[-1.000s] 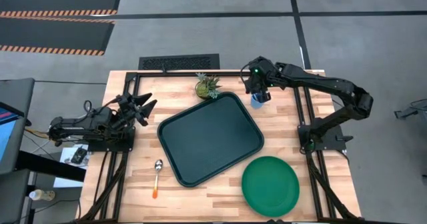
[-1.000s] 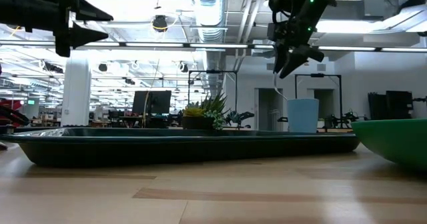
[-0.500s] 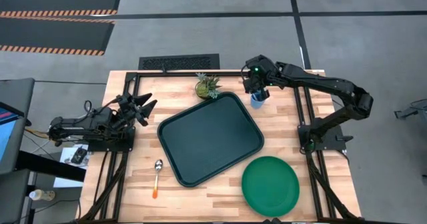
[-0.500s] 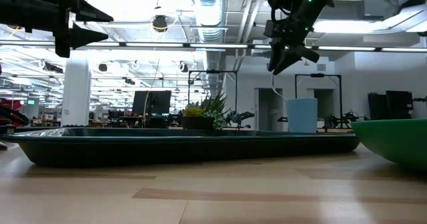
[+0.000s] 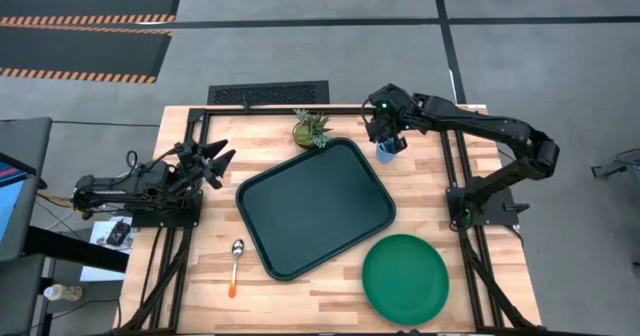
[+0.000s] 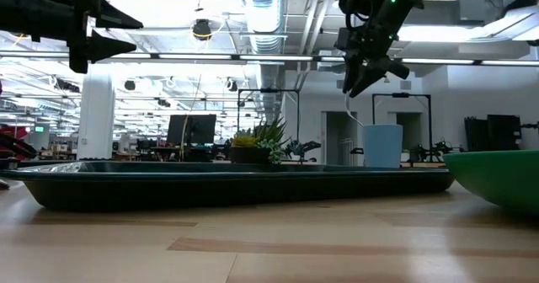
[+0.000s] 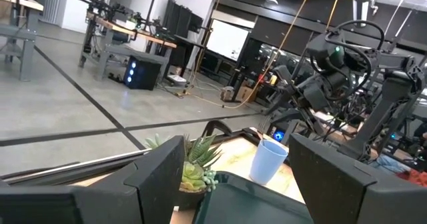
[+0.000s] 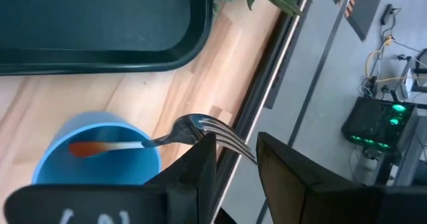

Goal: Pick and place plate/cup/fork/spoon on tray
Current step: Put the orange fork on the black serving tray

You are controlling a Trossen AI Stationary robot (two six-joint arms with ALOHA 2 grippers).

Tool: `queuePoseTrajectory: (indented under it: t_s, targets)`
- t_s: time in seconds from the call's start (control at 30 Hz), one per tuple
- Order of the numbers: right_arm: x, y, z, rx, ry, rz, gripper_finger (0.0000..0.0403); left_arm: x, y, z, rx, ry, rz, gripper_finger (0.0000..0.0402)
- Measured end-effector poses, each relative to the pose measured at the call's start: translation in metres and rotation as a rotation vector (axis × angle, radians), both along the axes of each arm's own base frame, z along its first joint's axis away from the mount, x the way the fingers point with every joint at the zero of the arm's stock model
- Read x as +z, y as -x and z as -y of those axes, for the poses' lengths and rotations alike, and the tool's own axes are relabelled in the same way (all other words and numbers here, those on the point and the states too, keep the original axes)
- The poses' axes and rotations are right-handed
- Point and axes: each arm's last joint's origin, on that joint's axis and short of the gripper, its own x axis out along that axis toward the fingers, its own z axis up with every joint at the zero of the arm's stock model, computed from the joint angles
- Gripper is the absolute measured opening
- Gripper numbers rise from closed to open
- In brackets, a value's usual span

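Fork (image 8: 200, 132) | in cup (image 8: 100, 151) | right pincer (image 8: 233, 161) apart around tines

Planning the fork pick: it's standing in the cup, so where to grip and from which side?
Grip the fork at its neck just below the tines, coming down from above. Its orange handle is sunk inside the cup, and only the tined end leans out over the rim. The right hand already hangs there, open.

Small potted plant (image 5: 311, 129) on table (image 5: 330, 294)
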Motion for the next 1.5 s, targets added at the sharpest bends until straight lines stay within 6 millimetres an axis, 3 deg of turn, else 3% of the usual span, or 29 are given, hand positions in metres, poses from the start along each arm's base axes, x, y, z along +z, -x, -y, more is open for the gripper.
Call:
queuePoseTrajectory:
  t_s: [0.2,0.77,1.17,1.5]
  targets:
    - [0.000,0.000,0.000,0.000,-0.001,0.000,0.0122,0.000,0.000,0.000,0.005,0.001,0.000,0.0254]
    - [0.000,0.000,0.000,-0.020,0.004,-0.001,0.0026,-0.001,0.000,0.000,0.008,0.000,-0.015,0.0254]
    - [0.003,0.002,0.003,-0.113,0.067,-0.006,0.0005,-0.002,0.000,0.000,0.007,0.000,-0.021,0.0254]
    - [0.034,0.002,0.002,-0.168,0.044,0.057,0.0003,-0.002,0.000,0.000,0.008,0.000,-0.022,0.0254]
